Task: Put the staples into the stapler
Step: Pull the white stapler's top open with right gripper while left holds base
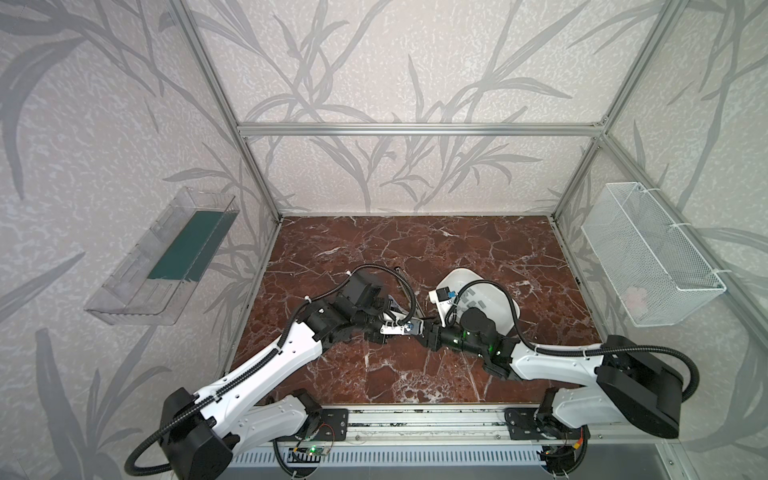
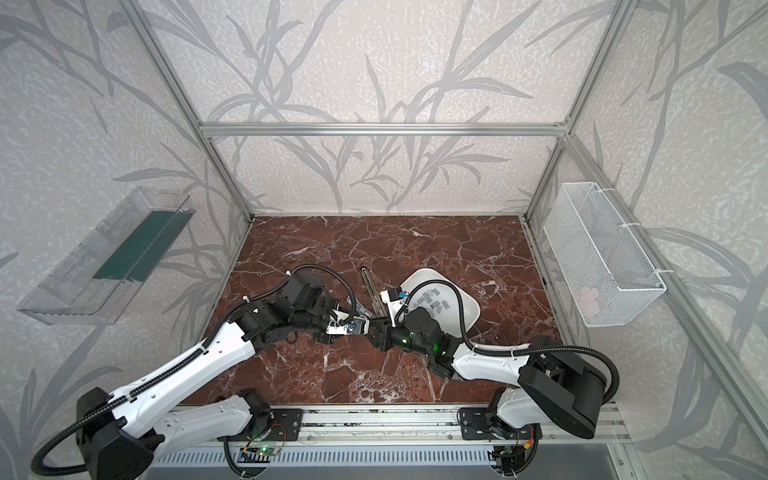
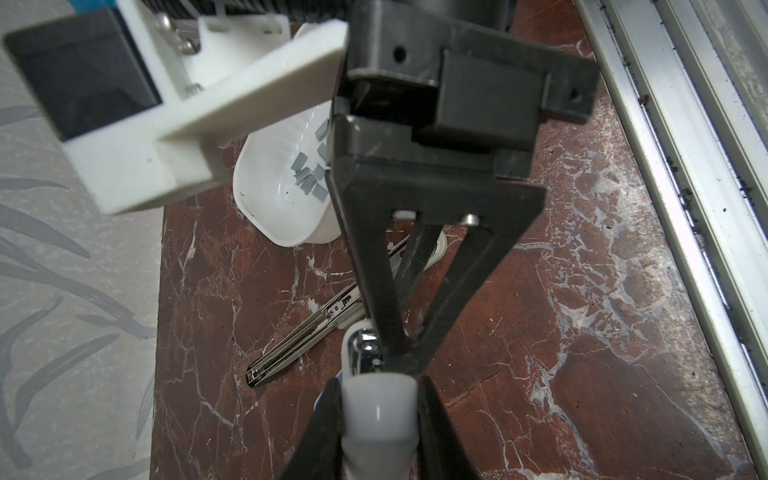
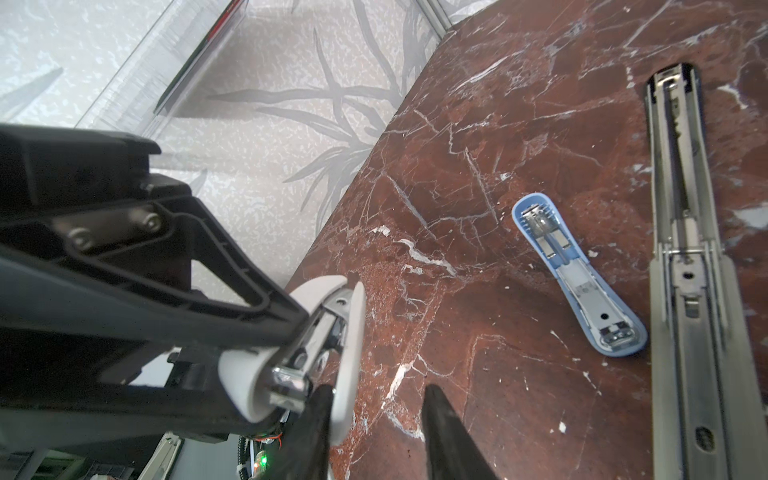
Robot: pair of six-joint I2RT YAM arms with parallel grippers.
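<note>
Left wrist view gives the clearest look at the staples [image 3: 309,176]: short grey strips lying loose in a heap inside the white bowl [image 3: 266,224], several of them cut off behind the right gripper [image 3: 401,353]. In both top views the right arm and its cable cover part of the bowl, so only some strips show there. The white stapler [image 3: 378,409] is up off the marble tabletop [image 3: 519,374], near the bowl, in the left gripper [image 3: 378,399], whose fingers are closed tight against its two sides. Its chrome inner part shows at the end facing the right gripper. Whether the staple channel holds anything is too small to tell. In the right wrist view a pale flap of that stapler stands away from the body. The right gripper's fingers are a little apart, with bare marble showing between them. One finger lies close against the flap, though actual contact is hard to judge, and they clasp nothing. A blue stapler [image 4: 577,282] lies on the tabletop with its metal inside facing up, beside a long metal stapler [image 4: 685,270] that runs off the picture's edge.
</note>
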